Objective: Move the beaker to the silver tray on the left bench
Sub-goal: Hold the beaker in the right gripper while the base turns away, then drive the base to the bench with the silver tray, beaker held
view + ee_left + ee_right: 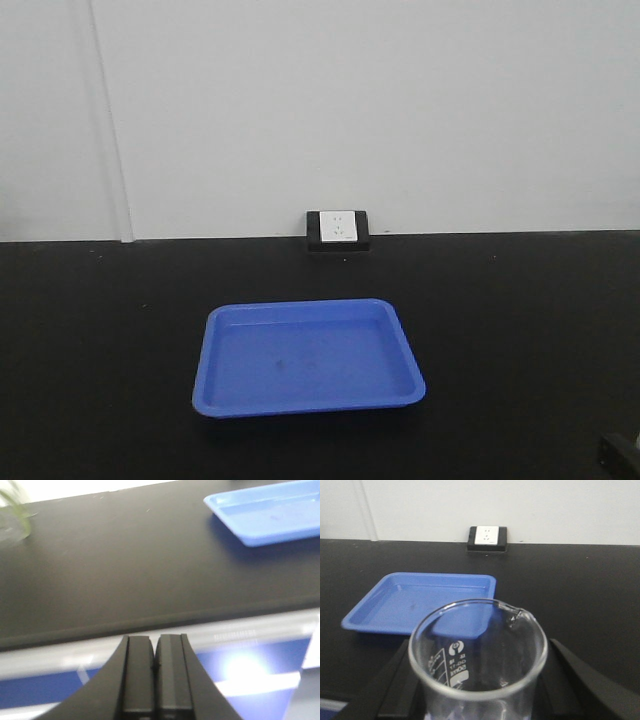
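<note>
Right gripper [479,705] clasps the beaker [470,675] just short of the blue tray [395,615], left gripper [154,652] clenched empty; silver tray nowhere in view, so smooth glass could slip during a long swing left

Blue tray [308,357] on black bench [100,350]; wall socket [339,230] behind.

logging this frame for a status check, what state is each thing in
beaker, upright, empty, held in the right gripper
right gripper, shut on the beaker
left gripper, shut, holding nothing
blue tray, empty, lying flat
wall socket, nothing plugged in
</note>
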`<state>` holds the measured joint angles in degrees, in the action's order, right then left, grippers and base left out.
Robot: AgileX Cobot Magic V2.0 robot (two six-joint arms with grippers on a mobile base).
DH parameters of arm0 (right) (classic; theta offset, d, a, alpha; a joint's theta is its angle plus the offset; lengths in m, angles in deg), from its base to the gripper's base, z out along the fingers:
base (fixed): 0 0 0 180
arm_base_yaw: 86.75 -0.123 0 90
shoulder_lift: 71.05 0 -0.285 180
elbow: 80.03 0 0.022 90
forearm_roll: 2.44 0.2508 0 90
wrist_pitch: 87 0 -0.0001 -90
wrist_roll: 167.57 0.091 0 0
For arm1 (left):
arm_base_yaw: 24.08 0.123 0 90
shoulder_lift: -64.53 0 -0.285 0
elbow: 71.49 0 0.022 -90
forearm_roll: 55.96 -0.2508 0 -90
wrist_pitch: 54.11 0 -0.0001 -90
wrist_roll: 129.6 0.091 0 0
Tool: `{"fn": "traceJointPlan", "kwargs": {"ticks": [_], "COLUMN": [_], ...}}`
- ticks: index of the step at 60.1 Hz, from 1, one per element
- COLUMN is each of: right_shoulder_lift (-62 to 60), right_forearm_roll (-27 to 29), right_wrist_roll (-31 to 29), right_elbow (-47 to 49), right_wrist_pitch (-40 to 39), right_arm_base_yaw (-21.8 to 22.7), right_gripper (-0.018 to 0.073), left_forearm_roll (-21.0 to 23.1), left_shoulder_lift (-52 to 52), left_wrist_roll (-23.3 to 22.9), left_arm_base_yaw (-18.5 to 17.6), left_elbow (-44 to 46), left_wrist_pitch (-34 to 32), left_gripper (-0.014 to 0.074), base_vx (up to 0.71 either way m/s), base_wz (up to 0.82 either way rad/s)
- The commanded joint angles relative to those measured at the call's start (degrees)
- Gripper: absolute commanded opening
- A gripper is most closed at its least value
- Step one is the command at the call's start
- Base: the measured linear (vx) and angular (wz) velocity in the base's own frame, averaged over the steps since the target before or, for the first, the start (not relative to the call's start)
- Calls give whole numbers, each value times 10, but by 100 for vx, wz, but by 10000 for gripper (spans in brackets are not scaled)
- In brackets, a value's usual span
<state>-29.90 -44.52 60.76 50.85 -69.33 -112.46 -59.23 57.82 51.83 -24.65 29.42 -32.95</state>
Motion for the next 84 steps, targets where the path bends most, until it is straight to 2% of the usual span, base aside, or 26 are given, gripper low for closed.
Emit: {"fn": "traceJointPlan", "kwargs": {"ticks": [1, 44, 84], "right_shoulder_lift": [0, 0, 0], "right_forearm_roll": [-13, -12, -12], "right_wrist_roll": [0, 0, 0], "right_elbow": [18, 18, 18], "right_wrist_pitch": [-33, -33, -33], "right_arm_base_yaw": [1, 1, 1], "right_gripper": [-11, -11, -11], "left_forearm_roll": [2, 2, 2], "left_shoulder_lift": [4, 4, 4], "left_wrist_roll": [-1, -1, -1], "left_arm_base_yaw": [-3, -3, -3], "left_elbow": [-11, -11, -11], "left_wrist_pitch": [-43, -43, -43], "left_gripper": [1, 1, 1], "base_vx": [-35, -36, -31], "base_wz": [18, 28, 68]}}
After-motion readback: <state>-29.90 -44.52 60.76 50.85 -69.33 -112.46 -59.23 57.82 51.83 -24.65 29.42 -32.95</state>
